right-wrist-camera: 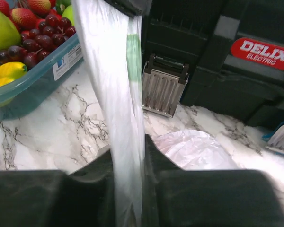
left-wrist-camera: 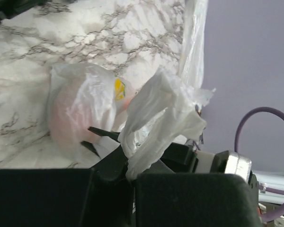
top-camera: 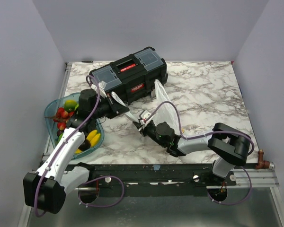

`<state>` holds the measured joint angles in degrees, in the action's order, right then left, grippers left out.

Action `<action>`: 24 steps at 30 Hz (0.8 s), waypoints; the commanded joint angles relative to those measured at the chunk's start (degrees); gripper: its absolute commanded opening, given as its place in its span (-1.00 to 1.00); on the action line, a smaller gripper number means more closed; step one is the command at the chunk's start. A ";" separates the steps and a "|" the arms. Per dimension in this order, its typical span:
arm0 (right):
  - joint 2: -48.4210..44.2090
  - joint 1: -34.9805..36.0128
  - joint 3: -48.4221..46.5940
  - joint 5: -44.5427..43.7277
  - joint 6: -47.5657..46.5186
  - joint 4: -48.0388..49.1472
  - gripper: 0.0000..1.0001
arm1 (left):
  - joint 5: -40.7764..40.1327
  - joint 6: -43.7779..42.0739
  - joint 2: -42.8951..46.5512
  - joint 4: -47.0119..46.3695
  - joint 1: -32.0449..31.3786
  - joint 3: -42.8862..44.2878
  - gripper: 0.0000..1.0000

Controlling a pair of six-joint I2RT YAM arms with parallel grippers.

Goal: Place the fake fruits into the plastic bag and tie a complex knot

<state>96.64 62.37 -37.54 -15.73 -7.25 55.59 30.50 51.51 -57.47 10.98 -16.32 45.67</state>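
Observation:
The plastic bag (top-camera: 164, 105) lies in front of the toolbox, with a pale orange fruit (left-wrist-camera: 66, 118) showing through its film. A twisted strand of the bag (right-wrist-camera: 118, 94) runs taut between my two grippers. My left gripper (top-camera: 118, 108) (left-wrist-camera: 130, 175) is shut on a crumpled end of the bag (left-wrist-camera: 156, 118). My right gripper (top-camera: 143, 124) (right-wrist-camera: 128, 189) is closing on the strand, with the bag's bulged body (right-wrist-camera: 194, 149) just behind it. More fake fruits (top-camera: 64, 113) (right-wrist-camera: 19, 38) in red, green, yellow and dark purple lie in the teal tray.
The teal tray (top-camera: 49, 111) (right-wrist-camera: 33, 82) sits at the left edge under my left arm. A black toolbox (top-camera: 130, 75) (right-wrist-camera: 227, 71) stands at the back, its ribbed metal latch (right-wrist-camera: 164, 85) close behind the strand. Marble tabletop (top-camera: 208, 99) extends to the right.

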 commanded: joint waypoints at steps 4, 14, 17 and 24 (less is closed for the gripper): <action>-2.20 -0.21 7.79 2.20 -3.96 -1.09 -0.99 | -8.47 -19.01 -1.64 2.92 5.07 9.25 -1.00; -2.74 -0.31 7.08 1.42 -1.81 0.13 -0.99 | -19.08 -46.04 -3.94 6.36 3.59 7.03 -1.00; -3.33 -0.30 6.13 2.87 -1.63 -0.61 -0.99 | -17.86 -49.48 -3.42 4.96 2.14 5.05 -1.00; -7.93 -0.26 1.45 9.05 -2.01 -12.48 -0.38 | -12.40 -49.56 -2.87 2.19 1.37 3.81 -1.00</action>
<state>93.12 62.26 -34.70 -10.26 -9.06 53.71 23.86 6.76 -61.89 19.79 -16.84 49.30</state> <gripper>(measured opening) 0.209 0.014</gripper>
